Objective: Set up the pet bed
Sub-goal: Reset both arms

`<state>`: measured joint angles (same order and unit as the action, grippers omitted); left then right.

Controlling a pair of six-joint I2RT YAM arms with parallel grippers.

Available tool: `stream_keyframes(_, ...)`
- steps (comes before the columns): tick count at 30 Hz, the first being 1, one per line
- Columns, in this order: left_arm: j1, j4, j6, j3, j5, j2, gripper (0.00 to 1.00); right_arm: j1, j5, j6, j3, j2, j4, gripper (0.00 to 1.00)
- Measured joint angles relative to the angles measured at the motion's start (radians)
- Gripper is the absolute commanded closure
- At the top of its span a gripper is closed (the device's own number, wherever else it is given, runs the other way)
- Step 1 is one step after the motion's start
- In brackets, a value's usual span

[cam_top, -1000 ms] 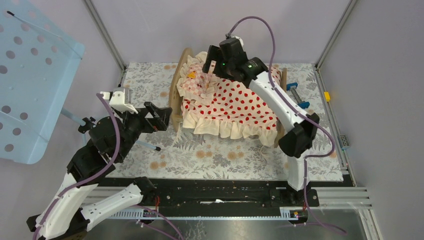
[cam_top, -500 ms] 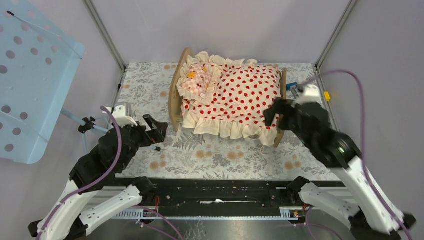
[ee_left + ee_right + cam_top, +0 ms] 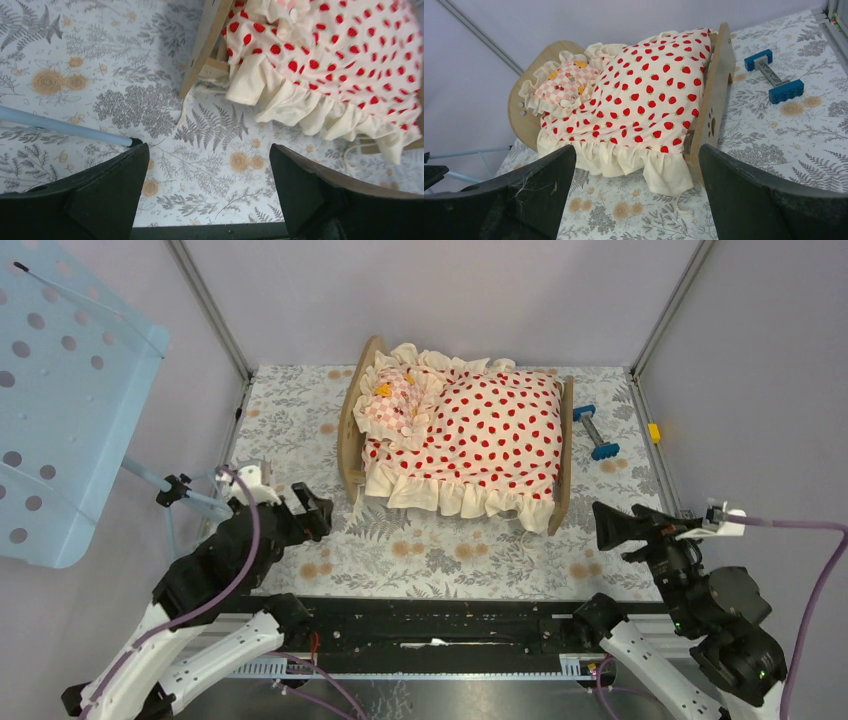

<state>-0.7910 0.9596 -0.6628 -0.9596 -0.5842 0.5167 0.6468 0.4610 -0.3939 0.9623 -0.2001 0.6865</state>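
Observation:
The pet bed stands at the back middle of the floral mat, its light-wood headboard on the left and its footboard on the right. A cream ruffled blanket with red dots covers it, so the mattress is hidden. A pink checked pillow lies at the head end. My left gripper hovers open over the mat, near-left of the headboard corner. My right gripper is open near the right front, facing the bed, apart from it.
A blue dumbbell-shaped toy lies right of the footboard. A light-blue perforated panel stands at the left, its pale rod reaching the mat by my left finger. A small yellow piece sits at the right rail.
The right arm has swung from above the bed's head end back to the near right corner. The left arm has drawn back a little toward its base. The bed looks unmoved.

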Motion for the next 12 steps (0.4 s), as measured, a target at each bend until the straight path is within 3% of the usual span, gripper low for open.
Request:
stream_keyframes(6, 0.0, -0.067, 0.018, 0.054, 0.011, -0.138, 0.01, 0.0, 0.013, 0.003, -0.034, 0.078, 0.006, 0.0)
stream_keyframes(12, 0.0, -0.107, 0.036, 0.132, 0.02, -0.176, 0.01, 0.0, 0.036, 0.019, -0.047, 0.101, 0.04, 0.0)
